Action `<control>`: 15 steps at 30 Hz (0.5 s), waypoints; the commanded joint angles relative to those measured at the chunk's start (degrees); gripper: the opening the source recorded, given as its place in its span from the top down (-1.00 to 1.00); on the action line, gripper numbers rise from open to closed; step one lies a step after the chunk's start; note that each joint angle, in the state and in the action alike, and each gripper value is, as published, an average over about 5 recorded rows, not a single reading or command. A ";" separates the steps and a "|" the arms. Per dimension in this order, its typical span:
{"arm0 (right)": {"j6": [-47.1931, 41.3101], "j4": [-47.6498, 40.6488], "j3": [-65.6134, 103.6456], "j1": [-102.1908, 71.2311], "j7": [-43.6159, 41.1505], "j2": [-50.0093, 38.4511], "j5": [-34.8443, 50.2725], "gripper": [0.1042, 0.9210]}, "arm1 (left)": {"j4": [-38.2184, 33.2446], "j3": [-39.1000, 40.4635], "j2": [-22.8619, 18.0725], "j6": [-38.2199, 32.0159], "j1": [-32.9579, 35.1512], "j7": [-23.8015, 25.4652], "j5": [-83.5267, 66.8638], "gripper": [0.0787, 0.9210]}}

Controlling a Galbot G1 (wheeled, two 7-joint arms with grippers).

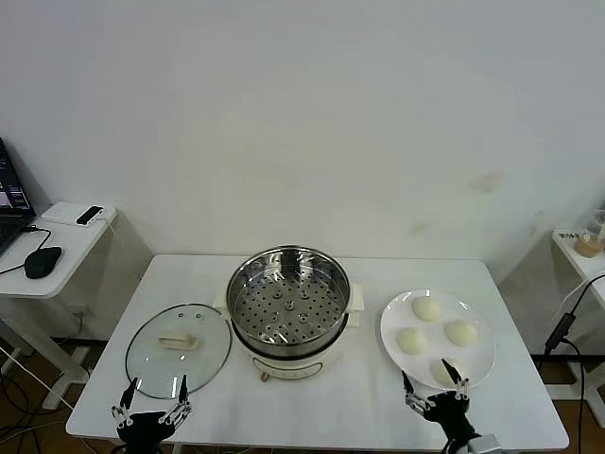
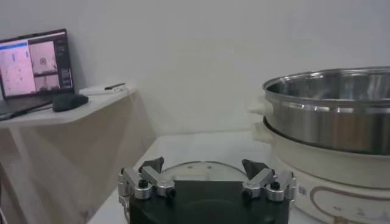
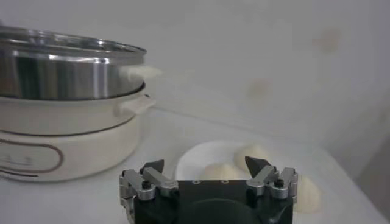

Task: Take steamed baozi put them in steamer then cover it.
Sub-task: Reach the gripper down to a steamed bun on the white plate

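Four baozi on plate, steamer uncovered, both grippers spread and empty at the counter's near edge.

Four steamed baozi (image 1: 426, 308) are seen on a white plate (image 1: 392, 326) at the right of the counter (image 1: 321, 407), just beside the steamer (image 1: 288, 312). The steamer stands mid-counter, its perforated tray bare. The cover (image 1: 179, 349) lies flat on the counter at the steamer's left, handle up, its rim near the pot base. The left gripper (image 1: 151, 401) is held at the cover's near rim, fingers apart, nothing between them. The right gripper (image 1: 436, 389) is held at the plate's near rim by the nearest baozi, fingers likewise apart. A side desk (image 1: 66, 248) with a mouse (image 1: 43, 261) is noted at far left.
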 commanded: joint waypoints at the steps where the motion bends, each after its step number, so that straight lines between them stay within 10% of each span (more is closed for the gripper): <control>1: -2.65 -4.14 6.07 9.07 -6.11 -8.91 -21.86 -0.76 | -1.71 -0.91 0.02 5.50 -0.75 1.02 2.28 -0.77; 15: -2.78 -24.21 -11.68 41.84 -36.51 -31.12 -34.23 -0.76 | -2.37 -3.16 -1.79 4.25 -0.32 6.90 11.95 -0.77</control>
